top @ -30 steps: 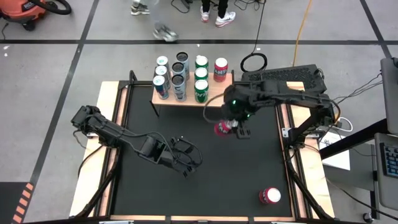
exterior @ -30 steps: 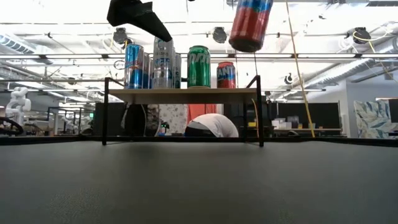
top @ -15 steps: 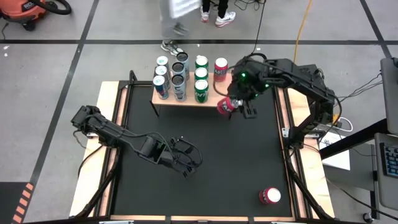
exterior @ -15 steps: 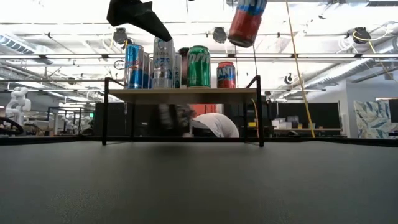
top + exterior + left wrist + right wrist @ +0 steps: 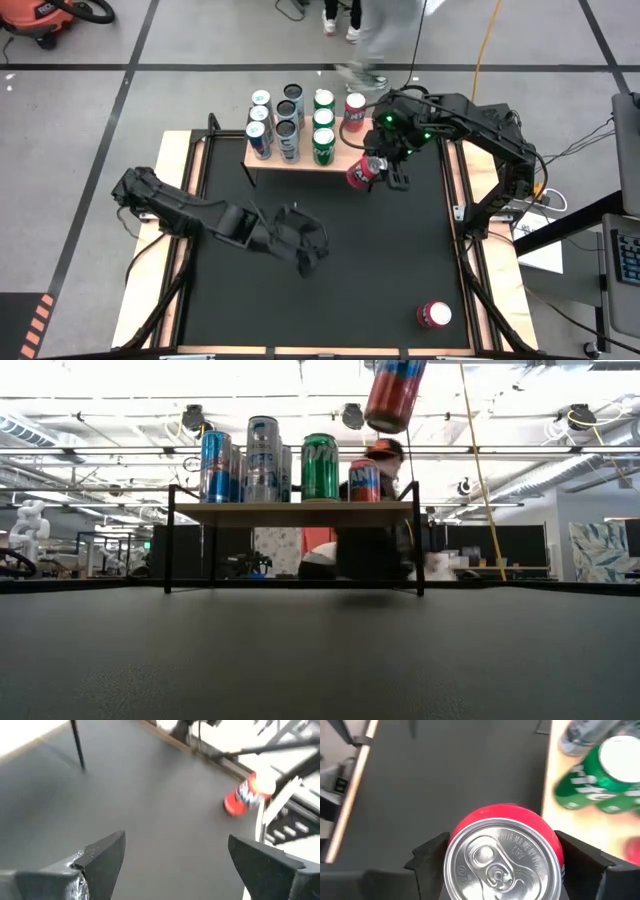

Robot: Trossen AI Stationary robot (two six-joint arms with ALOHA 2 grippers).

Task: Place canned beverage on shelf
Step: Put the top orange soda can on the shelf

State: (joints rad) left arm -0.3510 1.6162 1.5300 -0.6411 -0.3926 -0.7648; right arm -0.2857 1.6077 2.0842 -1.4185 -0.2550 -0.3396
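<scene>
Gripped the red can (image 5: pixel 362 171) in the right gripper (image 5: pixel 376 170), above the shelf (image 5: pixel 342 161) front right corner, clearing cans already there. Kept the left gripper (image 5: pixel 305 247) wide, empty, mid-table.

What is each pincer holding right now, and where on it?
The right pincer grips a red can by its sides near the top. The left pincer is open and holds nothing.
</scene>
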